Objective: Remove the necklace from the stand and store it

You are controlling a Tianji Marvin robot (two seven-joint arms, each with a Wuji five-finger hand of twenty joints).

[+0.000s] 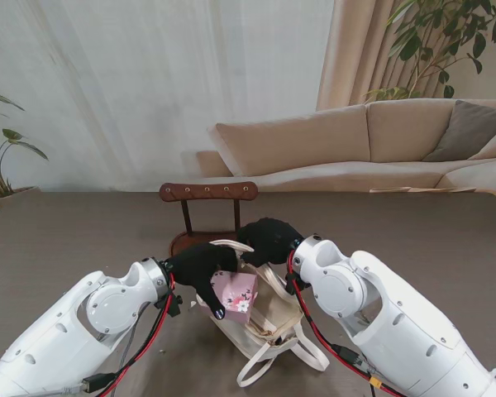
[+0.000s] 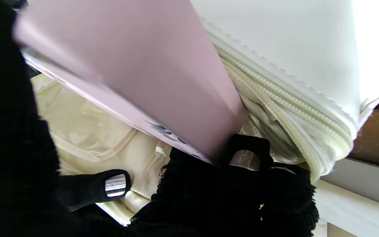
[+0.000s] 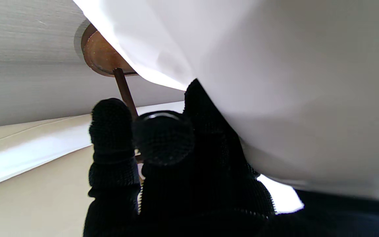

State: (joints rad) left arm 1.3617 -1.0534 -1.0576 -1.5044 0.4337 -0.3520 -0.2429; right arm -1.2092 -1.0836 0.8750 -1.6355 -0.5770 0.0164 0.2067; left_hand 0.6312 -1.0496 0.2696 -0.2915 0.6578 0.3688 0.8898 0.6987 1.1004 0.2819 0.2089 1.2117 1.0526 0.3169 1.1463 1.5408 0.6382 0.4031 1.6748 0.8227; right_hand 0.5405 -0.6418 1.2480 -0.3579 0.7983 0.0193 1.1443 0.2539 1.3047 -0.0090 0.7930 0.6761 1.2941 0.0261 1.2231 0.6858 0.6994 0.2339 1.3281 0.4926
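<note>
The wooden necklace stand (image 1: 208,193) is at the table's middle, farther from me than both hands, and I see no necklace on its pegs. A cream zip bag (image 1: 269,318) lies in front of it with its mouth open. My left hand (image 1: 200,269) is shut on a pink flowered box (image 1: 236,291), which sits tilted at the bag's mouth. The left wrist view shows the box (image 2: 137,65) against the zipper edge (image 2: 291,102) over the pale lining (image 2: 87,131). My right hand (image 1: 269,238) is part open at the bag's far rim (image 1: 231,246), lifting it. The right wrist view shows the white bag fabric (image 3: 291,82), the fingers (image 3: 110,131) and the stand's base (image 3: 100,56).
The bag's loose straps (image 1: 285,360) trail toward me between the arms. A beige sofa (image 1: 355,149) and curtains stand beyond the table's far edge, with plants at both sides.
</note>
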